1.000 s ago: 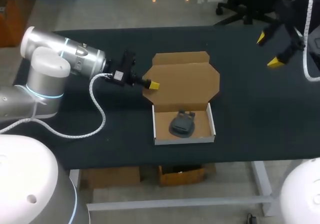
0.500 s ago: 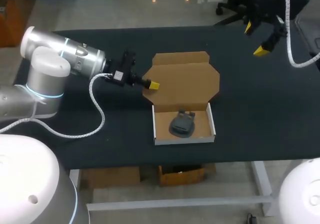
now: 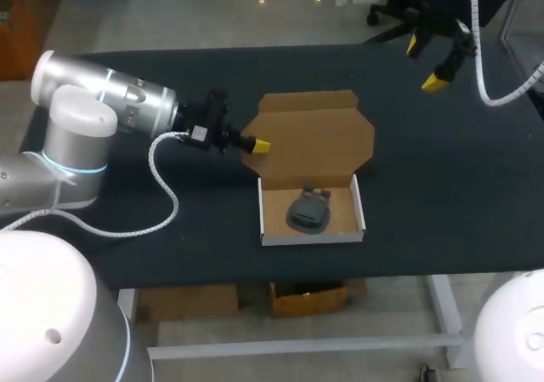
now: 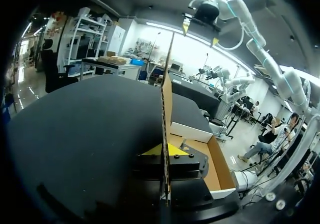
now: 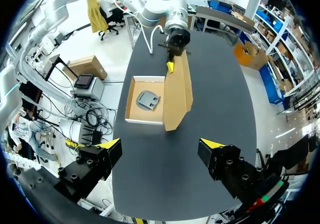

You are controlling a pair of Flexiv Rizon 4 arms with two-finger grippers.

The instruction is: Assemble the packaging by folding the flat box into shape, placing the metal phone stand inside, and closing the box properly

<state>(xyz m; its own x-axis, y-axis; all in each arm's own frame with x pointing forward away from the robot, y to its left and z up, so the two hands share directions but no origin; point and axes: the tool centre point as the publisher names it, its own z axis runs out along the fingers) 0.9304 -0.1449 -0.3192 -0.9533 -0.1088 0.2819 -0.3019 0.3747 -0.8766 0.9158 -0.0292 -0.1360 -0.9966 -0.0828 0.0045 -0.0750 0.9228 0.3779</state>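
Phone stand [image 3: 308, 211] sits in the open box [image 3: 313, 239] at the near middle of the table [image 3: 442, 195]; the left gripper [image 3: 257, 145] pinches the raised lid [image 3: 319, 139] by its edge, while the right gripper [image 3: 422, 63] hangs spread and empty well apart, so closing may drag the unbraced box.

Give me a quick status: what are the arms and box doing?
Left gripper shut on the lid, at its edge. Right gripper open, empty, above the table, far right. Phone stand in the box tray, lid raised. Nothing blocking the lid.
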